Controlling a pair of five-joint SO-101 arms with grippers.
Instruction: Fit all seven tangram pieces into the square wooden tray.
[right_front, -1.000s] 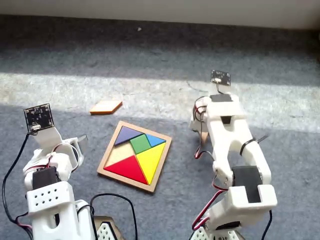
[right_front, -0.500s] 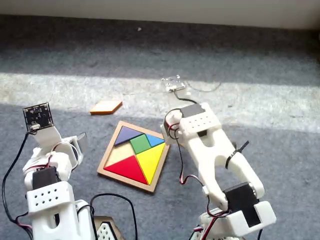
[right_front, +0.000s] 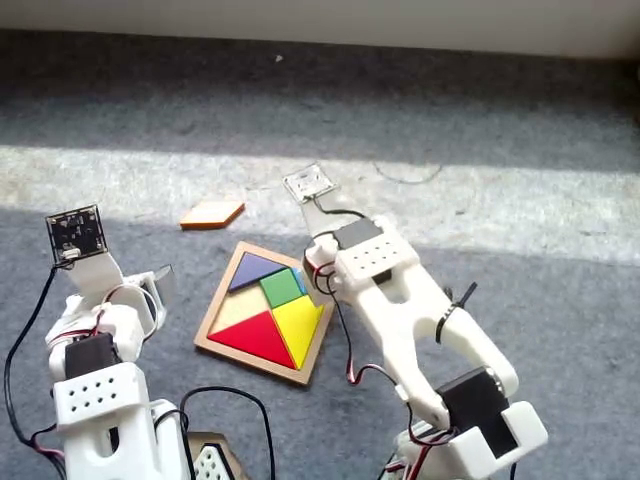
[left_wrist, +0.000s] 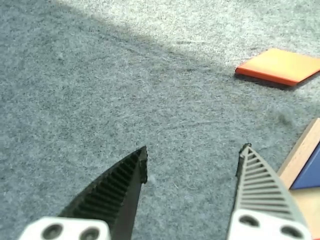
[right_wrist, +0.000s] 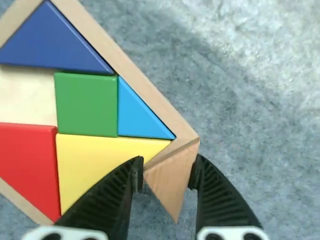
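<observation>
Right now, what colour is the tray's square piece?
Green; the square piece shows best in right wrist view.

Grey table covering (right_front: 520, 130): rough, matt, felt-like cloth. Square pale wooden tray (right_wrist: 150, 101) and unpainted wooden triangle piece (right_wrist: 167, 177): bare smooth wood, grain showing; flat orange parallelogram piece (left_wrist: 280, 66): smooth satin paint.

Parallelogram piece (right_front: 212, 213) on tabletop (right_front: 500, 130), behind tray (right_front: 220, 300). Triangle piece (right_wrist: 170, 182) at tray's right corner, in right end effector (right_wrist: 167, 162).

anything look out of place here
The orange piece lies on the carpet outside the tray, which has a bare gap. The right gripper holds a wooden triangle at the tray's corner, not in the gap.
</observation>
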